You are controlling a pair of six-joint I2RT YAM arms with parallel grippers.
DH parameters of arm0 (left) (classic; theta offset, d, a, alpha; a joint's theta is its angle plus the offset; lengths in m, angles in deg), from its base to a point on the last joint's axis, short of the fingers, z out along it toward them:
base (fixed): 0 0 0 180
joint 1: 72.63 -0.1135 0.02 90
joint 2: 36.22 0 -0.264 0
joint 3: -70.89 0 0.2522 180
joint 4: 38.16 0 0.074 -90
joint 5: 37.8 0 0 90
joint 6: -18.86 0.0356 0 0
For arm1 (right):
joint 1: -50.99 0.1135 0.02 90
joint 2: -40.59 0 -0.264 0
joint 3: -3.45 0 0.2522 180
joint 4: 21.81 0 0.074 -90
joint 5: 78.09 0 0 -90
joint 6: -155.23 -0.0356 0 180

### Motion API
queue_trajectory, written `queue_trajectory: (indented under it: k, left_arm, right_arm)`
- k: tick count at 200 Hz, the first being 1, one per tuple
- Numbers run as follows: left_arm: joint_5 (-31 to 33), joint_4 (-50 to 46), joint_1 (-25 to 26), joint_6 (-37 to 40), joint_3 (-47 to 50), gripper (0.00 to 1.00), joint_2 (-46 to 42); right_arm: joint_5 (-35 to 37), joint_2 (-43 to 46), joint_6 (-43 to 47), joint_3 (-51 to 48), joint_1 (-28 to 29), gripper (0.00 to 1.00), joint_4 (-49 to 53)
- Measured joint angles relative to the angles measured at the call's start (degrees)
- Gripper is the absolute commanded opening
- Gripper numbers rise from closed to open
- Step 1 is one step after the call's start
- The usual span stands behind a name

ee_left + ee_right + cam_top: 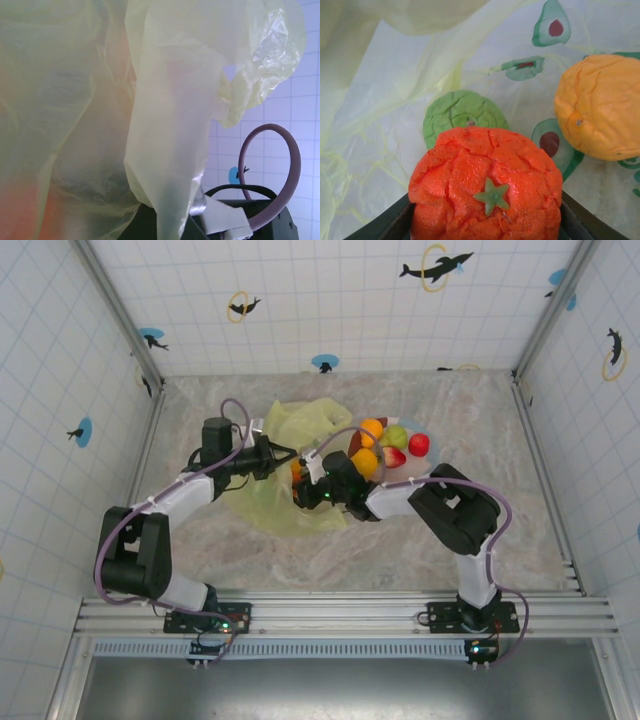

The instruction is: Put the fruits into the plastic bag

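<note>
The yellow-green plastic bag [300, 420] lies mid-table. My left gripper [272, 456] is shut on a fold of it and holds the film [175, 125] up. My right gripper [300, 483] reaches into the bag's mouth, opening around a red-orange fruit [485, 190] with a green star on top, between the dark fingers [387, 225]. A bright green fruit [462, 116] and an orange fruit [600, 105] rest on the printed bag floor just beyond it. Other fruits sit on the plate [437, 462]: two orange [372, 427], a yellow-green one [397, 435] and two red [419, 445].
The plate sits just right of the bag, close to my right arm's forearm [400, 498]. A purple cable [295, 150] loops beside the left wrist. Tiled walls enclose the marble table [500, 540] on three sides.
</note>
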Motion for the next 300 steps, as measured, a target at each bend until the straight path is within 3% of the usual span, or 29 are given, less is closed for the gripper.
queue_trajectory:
  k: [55, 117, 205, 271, 300]
  left_arm:
    - [0.0, -1.3, 0.0, 0.0, 0.0, 0.0, 0.7]
    - [0.0, -3.0, -0.4, 0.0, -1.4, 0.0, 0.7]
    - [1.3, -3.3, -0.7, -0.5, -1.4, 0.0, 0.7]
    - [2.0, -2.4, -1.0, -0.5, -1.0, 0.0, 0.0]
    - [2.0, -2.4, -1.0, -0.5, -0.9, 0.0, 0.0]
  right_arm:
    - [4.2, -2.7, -6.6, 0.4, 0.1, 0.59, -7.6]
    - [4.8, -5.4, -8.6, 3.5, 1.4, 0.59, -8.1]
    - [-2.5, -4.2, -8.2, -1.5, 4.4, 0.62, -6.7]
    - [-4.0, -7.7, -9.8, 5.4, 6.2, 0.82, -5.5]
    - [-3.8, -7.7, -9.5, 5.4, 5.9, 0.84, -4.0]
